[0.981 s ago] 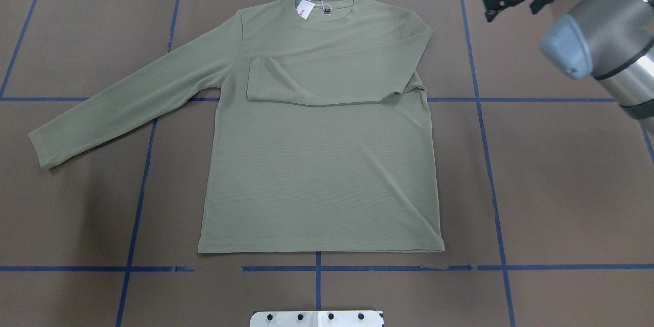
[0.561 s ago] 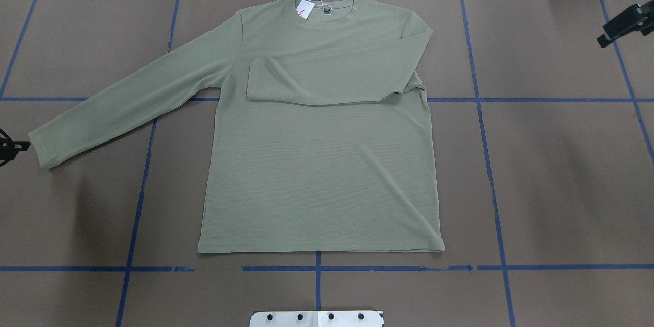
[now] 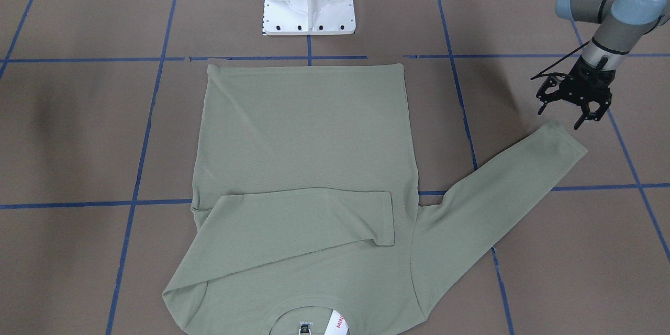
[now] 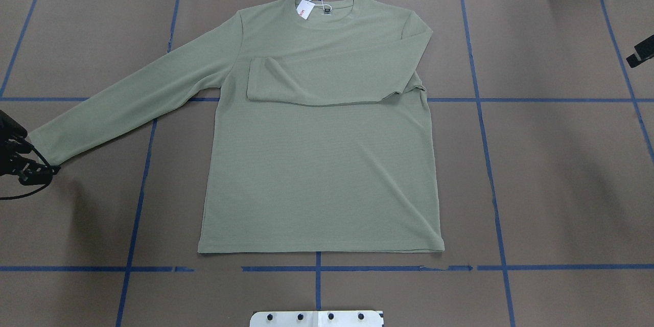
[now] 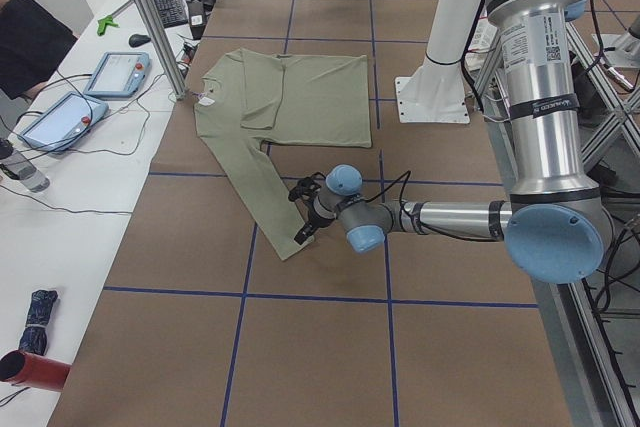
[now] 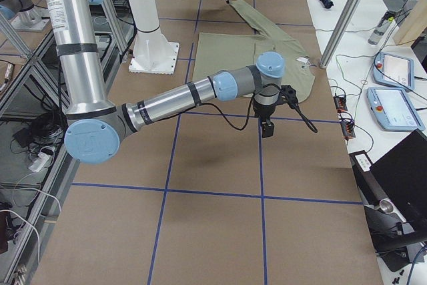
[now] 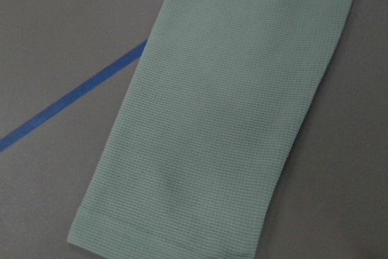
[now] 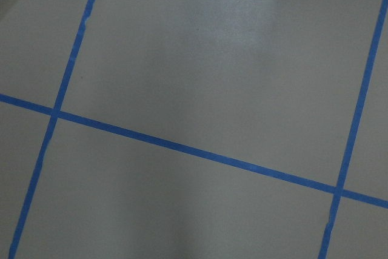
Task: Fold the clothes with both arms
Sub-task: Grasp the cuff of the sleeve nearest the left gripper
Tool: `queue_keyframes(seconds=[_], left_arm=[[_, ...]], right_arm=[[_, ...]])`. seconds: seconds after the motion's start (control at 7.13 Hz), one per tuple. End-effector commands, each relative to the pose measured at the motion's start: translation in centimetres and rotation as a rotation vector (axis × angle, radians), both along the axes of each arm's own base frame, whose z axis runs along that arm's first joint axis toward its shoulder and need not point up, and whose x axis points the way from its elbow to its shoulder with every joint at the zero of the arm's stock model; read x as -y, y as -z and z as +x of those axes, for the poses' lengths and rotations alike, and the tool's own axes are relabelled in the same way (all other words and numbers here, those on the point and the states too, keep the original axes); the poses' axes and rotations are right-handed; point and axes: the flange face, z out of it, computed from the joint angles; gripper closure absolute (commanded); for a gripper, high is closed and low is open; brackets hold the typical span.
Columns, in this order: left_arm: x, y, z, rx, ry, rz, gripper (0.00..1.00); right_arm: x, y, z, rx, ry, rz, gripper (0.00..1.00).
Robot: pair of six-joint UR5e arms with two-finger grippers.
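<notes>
From the front, the shirt (image 3: 303, 136) lies flat on the table (image 3: 78, 115). One sleeve is folded over the chest and the other is stretched out. My left gripper (image 3: 561, 116) hangs spread just beside that sleeve's cuff (image 3: 568, 142).

From overhead, my right gripper (image 4: 645, 53) is cut by the edge, well apart from the shirt — spread or pressed together, I cannot tell.

My left wrist shows only cuff and table.

The risk, I think, is that I pinch one layer only, or push the cuff away — then the sleeve folds crooked.
</notes>
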Motion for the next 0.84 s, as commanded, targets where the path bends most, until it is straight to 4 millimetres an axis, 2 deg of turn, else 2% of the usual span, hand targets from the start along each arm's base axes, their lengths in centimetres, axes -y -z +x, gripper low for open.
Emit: queue_keyframes(seconds=[0.0, 0.42, 0.56, 0.7], left_arm=[[-0.17, -1.02, 0.13, 0.015, -0.002, -0.011, 0.35], [-0.13, -1.12, 0.17, 0.017, -0.003, -0.011, 0.37], [-0.12, -1.14, 0.17, 0.018, -0.003, -0.012, 0.6], [-0.07, -1.05, 0.21, 0.016, -0.003, -0.01, 1.0]], right_arm=[[-0.1, -0.06, 0.05, 0.0, -0.001, -0.001, 0.0], [-0.08, -0.14, 0.06, -0.002, -0.001, -0.002, 0.0], [-0.08, -0.15, 0.06, -0.002, -0.001, -0.002, 0.0], [-0.08, -0.15, 0.06, -0.002, -0.002, -0.003, 0.0]])
